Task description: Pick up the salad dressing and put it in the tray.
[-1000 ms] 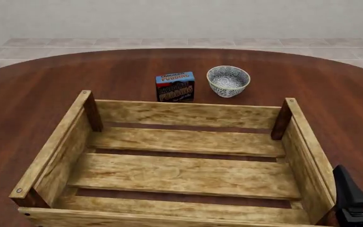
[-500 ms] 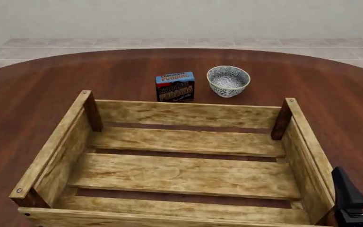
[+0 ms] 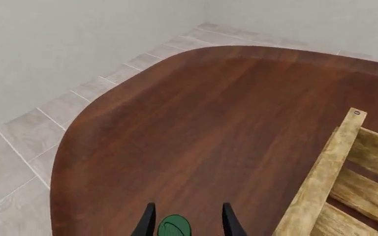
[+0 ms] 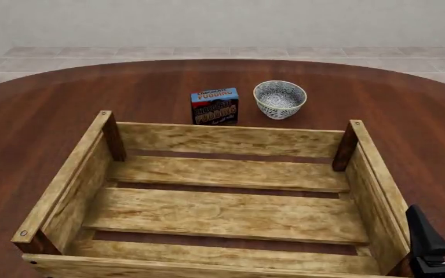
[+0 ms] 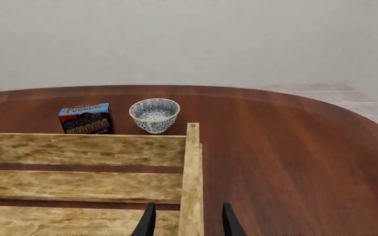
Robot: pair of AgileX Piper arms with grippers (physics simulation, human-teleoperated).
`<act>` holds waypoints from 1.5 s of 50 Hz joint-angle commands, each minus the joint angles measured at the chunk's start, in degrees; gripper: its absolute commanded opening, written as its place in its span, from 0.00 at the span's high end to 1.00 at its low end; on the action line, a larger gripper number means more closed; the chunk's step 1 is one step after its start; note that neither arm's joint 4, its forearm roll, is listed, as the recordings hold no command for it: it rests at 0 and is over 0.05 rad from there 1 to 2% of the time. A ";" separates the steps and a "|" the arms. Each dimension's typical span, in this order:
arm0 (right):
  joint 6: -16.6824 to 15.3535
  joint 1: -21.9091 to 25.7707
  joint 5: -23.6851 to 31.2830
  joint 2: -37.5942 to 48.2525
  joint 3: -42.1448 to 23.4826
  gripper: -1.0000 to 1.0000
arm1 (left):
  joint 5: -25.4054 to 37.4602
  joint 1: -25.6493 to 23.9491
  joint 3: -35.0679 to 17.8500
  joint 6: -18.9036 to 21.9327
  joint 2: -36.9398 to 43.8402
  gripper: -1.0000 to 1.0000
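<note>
**Dressing cap between left fingers; grasp unconfirmed**

The salad dressing point(image 3: 173, 227) shows only its green cap, bottom centre of the left wrist view, between the left gripper point(image 3: 185, 223) fingers; closure cannot be told. Likely rigid, light, smooth: grip the body below the cap. The right gripper point(image 5: 185, 223) stands open astride the tray point(image 4: 222, 141) wall.

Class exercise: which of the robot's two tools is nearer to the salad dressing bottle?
Left. The left tool has the salad dressing's green cap between its open fingers. The right tool straddles the tray's right wall, with no bottle in its view.
</note>
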 commanded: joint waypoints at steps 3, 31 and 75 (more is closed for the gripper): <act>-0.14 0.00 0.06 0.00 -0.01 0.00 | -0.80 1.18 2.44 0.17 -0.21 0.00; -0.07 -0.19 2.21 0.00 -1.65 0.00 | -9.94 3.76 6.69 2.26 5.65 0.00; 0.18 -0.66 2.40 0.00 -1.61 0.00 | -19.44 5.62 11.14 3.60 16.38 0.00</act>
